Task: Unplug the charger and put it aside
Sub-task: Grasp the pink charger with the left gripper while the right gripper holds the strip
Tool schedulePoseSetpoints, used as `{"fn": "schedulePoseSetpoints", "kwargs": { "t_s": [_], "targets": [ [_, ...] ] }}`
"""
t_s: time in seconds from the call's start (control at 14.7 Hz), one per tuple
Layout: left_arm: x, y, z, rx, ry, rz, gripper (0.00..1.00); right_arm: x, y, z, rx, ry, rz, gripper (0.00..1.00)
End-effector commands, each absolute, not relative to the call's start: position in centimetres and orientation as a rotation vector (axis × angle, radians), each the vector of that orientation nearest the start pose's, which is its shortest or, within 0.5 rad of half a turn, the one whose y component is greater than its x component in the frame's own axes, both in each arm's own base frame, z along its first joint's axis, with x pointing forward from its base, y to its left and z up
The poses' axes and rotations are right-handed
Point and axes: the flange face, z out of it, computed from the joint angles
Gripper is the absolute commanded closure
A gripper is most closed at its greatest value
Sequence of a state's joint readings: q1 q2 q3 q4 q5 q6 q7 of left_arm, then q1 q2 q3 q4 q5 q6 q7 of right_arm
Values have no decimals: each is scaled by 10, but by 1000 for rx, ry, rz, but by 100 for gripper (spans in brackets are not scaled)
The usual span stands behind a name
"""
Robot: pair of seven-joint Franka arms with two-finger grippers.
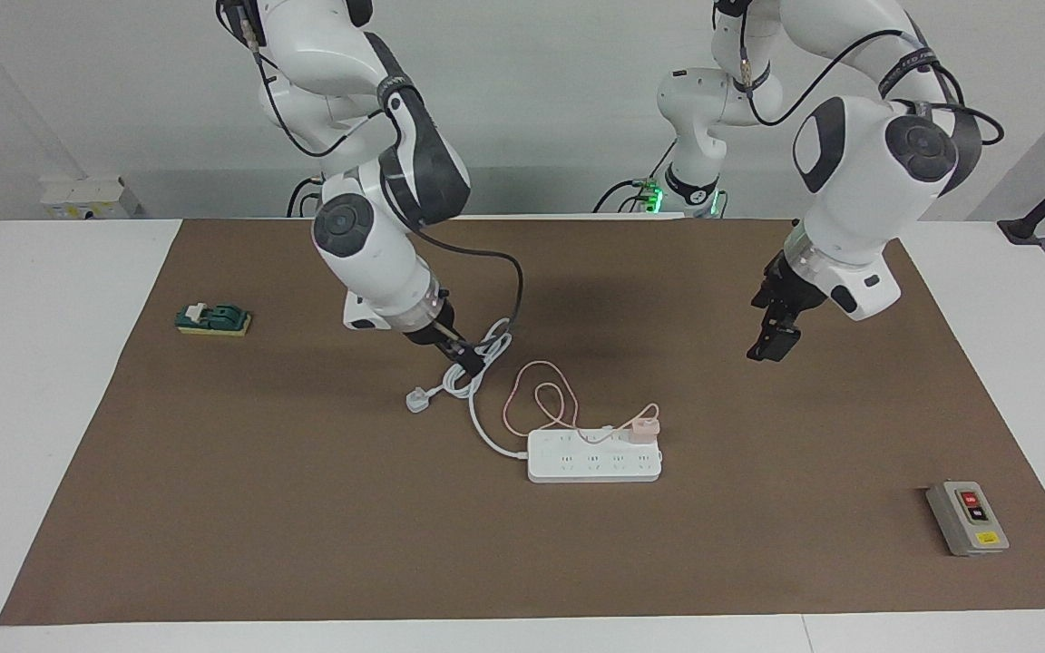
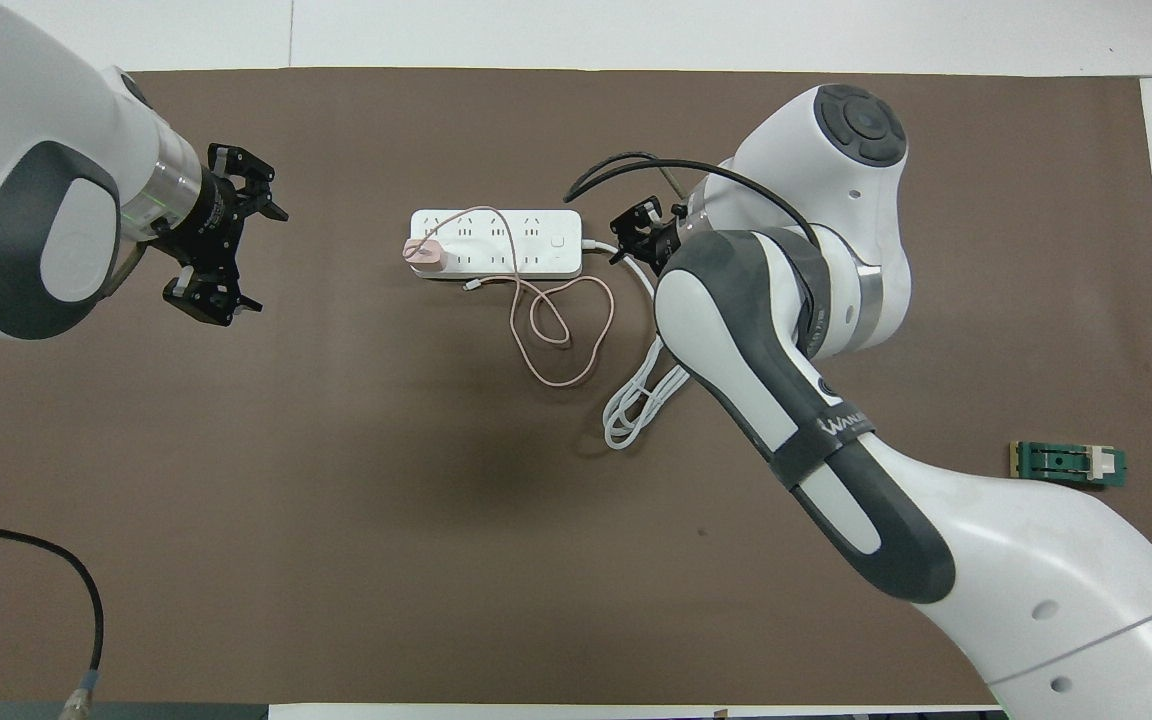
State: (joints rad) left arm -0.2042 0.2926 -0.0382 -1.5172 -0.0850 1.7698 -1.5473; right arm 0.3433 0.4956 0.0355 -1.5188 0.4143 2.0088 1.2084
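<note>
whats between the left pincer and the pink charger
Nothing: in both views only bare brown mat lies between the left pincer, up over the mat, and the charger, plugged into the power strip at the left arm's end.

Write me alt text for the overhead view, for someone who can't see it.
A pink charger sits plugged into a white power strip on a brown mat, its cable looping toward the robots. The right gripper is by the strip's cord end; the left gripper, open, is over bare mat.
</note>
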Motion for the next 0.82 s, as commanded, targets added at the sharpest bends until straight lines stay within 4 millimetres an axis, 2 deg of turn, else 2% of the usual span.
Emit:
{"fn": "schedulePoseSetpoints", "kwargs": {
  "t_s": [0.0,0.07,0.14,0.2,0.41,0.48,0.61,0.75],
  "targets": [
    [659,-177,464,-2307,-2158,125,0,661,286,353,-2327,1471,473,0],
    [661,-191,448,-2285,-2146,96,0,665,293,341,-2277,1511,501,0],
    [662,-207,436,-2293,-2128,56,0,668,303,339,-2243,1525,512,0],
    [666,-214,418,-2272,-2144,31,0,672,306,333,-2209,1556,542,0],
    [675,-219,390,-2212,-2217,1,0,694,318,310,-2142,1617,566,0],
    [674,-233,377,-2206,-2209,-14,0,702,322,305,-2112,1644,564,0],
    [679,-238,374,-2207,-2264,-47,0,713,331,289,-2043,1666,590,0],
    [673,-253,366,-2235,-2246,-53,0,717,334,286,-2033,1662,587,1]
  ]
}}
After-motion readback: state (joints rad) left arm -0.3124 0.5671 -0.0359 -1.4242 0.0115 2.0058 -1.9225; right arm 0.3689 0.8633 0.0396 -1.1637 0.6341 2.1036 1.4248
